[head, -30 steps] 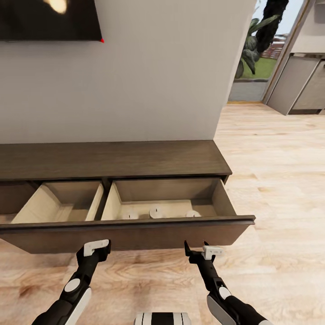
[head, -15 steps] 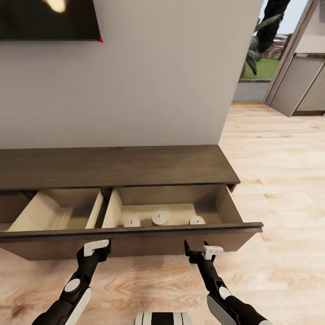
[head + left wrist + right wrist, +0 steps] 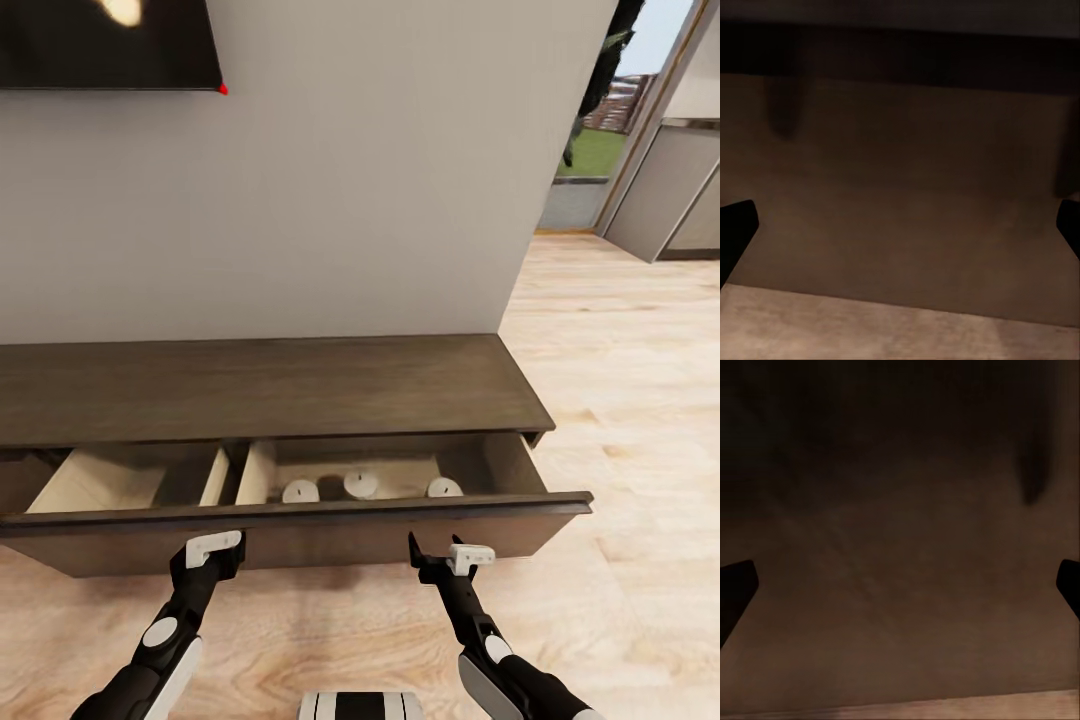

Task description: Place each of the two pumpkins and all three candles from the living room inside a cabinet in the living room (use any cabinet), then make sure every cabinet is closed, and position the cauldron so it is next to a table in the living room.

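Observation:
The long dark-brown cabinet [image 3: 260, 385] stands against the wall, its wide drawer front [image 3: 300, 535] pulled partly out. Three pale squat candles [image 3: 300, 491] [image 3: 361, 485] [image 3: 444, 488] sit in the drawer's right compartment; the left compartment [image 3: 120, 480] looks bare. My left gripper [image 3: 212, 555] [image 3: 900, 232] and right gripper [image 3: 447, 556] [image 3: 900, 592] are both open, held right against the drawer front with nothing between their fingers. The pumpkins, the cauldron and the table are out of view.
A dark TV screen [image 3: 100, 40] hangs on the grey wall above the cabinet. To the right, light wooden floor [image 3: 640, 400] runs toward grey kitchen units [image 3: 665, 195] and a glazed doorway [image 3: 590, 150].
The view has moved closer to the cabinet. The drawer's opening has narrowed, its front staying level with both grippers. The candles still lie in the drawer.

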Available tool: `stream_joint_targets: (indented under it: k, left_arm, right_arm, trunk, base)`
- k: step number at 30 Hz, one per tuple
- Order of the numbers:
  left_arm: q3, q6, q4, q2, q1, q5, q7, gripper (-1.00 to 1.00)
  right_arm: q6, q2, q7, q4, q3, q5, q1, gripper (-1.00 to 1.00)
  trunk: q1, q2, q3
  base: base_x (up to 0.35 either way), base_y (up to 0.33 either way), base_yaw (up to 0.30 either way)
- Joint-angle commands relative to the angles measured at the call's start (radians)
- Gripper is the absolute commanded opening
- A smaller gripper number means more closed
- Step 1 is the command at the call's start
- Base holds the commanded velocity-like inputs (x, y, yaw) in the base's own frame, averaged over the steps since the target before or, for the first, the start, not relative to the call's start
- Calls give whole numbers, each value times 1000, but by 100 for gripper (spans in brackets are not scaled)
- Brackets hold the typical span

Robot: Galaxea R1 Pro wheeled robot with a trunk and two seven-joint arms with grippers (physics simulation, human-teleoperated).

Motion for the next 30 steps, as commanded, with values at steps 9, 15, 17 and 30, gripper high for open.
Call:
stream_joint_targets:
  k: [9, 15, 17, 30]
  left_arm:
    - [-4, -3, -1, 2, -1, 7, 9, 100]
    - [-4, -3, -1, 1, -1, 7, 9, 100]
    - [-4, -3, -1, 2, -1, 7, 9, 100]
    - [-4, -3, -1, 2, -1, 7, 9, 100]
  right_arm:
    - [-4, -1, -9, -1, 8, -4, -1, 100]
    - [-4, -1, -10, -1, 8, -4, -1, 100]
    - [-4, -1, -10, -1, 8, -4, -1, 100]
    - [-4, -1, -10, -1, 8, -4, -1, 100]
  trunk:
    - [0, 0, -1]
    - [0, 0, -1]
    - [0, 0, -1]
    - [0, 0, -1]
  base:
    - [213, 5, 0]
    - [213, 0, 0]
    - [213, 0, 0]
    - [208, 0, 0]
